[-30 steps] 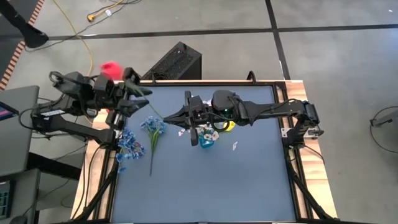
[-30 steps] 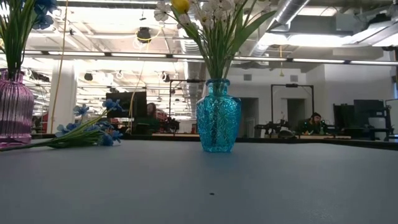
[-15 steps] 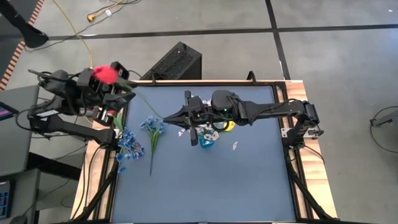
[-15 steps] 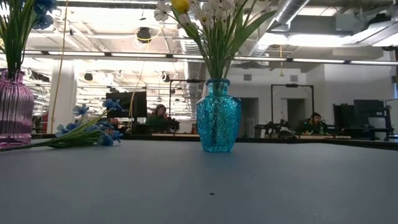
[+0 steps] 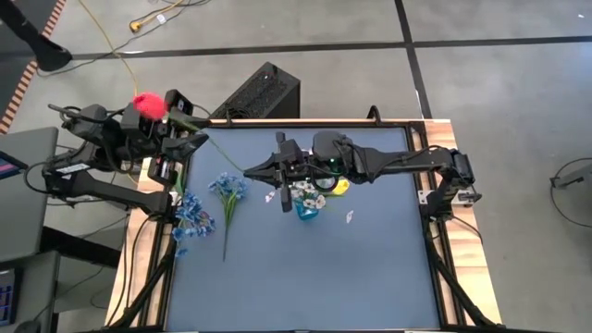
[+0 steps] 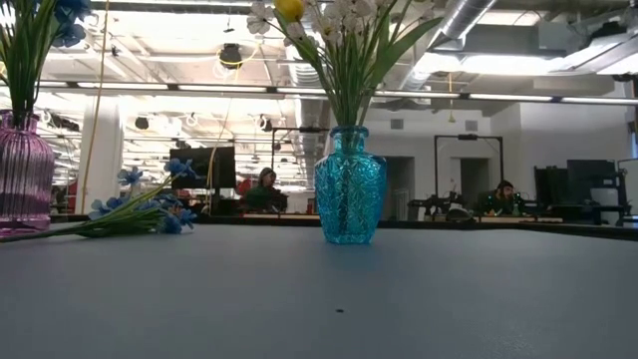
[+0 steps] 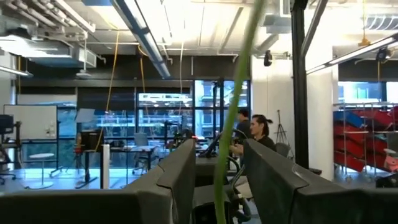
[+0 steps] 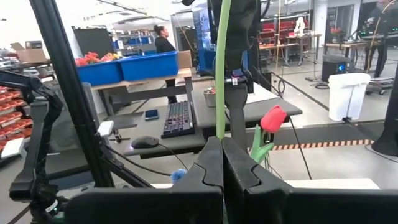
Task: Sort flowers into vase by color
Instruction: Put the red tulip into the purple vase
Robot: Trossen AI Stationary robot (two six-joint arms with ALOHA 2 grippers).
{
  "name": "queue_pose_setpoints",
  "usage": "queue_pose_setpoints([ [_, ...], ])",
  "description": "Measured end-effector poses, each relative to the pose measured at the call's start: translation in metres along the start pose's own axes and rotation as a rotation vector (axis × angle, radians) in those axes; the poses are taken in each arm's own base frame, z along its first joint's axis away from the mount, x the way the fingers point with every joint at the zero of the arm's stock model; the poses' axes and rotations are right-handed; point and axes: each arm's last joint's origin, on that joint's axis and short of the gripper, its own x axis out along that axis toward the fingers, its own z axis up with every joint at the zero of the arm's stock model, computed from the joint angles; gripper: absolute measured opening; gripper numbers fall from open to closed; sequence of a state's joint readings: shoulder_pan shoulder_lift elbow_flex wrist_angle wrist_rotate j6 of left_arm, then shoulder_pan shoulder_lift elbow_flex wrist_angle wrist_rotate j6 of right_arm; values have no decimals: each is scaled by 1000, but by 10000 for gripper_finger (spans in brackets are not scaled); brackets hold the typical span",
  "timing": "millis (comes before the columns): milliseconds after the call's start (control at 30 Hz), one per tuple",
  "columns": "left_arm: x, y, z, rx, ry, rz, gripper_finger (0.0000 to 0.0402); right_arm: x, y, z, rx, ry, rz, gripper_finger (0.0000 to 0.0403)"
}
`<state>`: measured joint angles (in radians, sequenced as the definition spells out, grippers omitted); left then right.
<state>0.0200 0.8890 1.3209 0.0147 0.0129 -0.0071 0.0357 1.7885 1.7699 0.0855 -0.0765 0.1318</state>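
Only the right gripper pinches the red tulip point(image 5: 146, 104) stem point(image 5: 220, 153), the left gripper point(image 5: 181, 141) is still open around it; once both hold it, opposing pulls could snap it.

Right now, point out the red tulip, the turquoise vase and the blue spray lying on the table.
red tulip point(image 5: 145, 103), high view, on the red bloom.
turquoise vase point(image 6: 350, 187), low view, on the glass belly.
blue spray point(image 5: 228, 188), high view, on the blossom cluster.

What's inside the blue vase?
The blue vase holds white flowers, a yellow flower and green stems. How far down the stems reach is blurred by the patterned glass.
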Motion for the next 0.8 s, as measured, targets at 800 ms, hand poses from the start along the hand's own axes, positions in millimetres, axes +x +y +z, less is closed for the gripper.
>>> queue_pose_setpoints([
  [800,-36,-1,17,-75,14,-15,0,0,0,7,-69,-69,38,164],
])
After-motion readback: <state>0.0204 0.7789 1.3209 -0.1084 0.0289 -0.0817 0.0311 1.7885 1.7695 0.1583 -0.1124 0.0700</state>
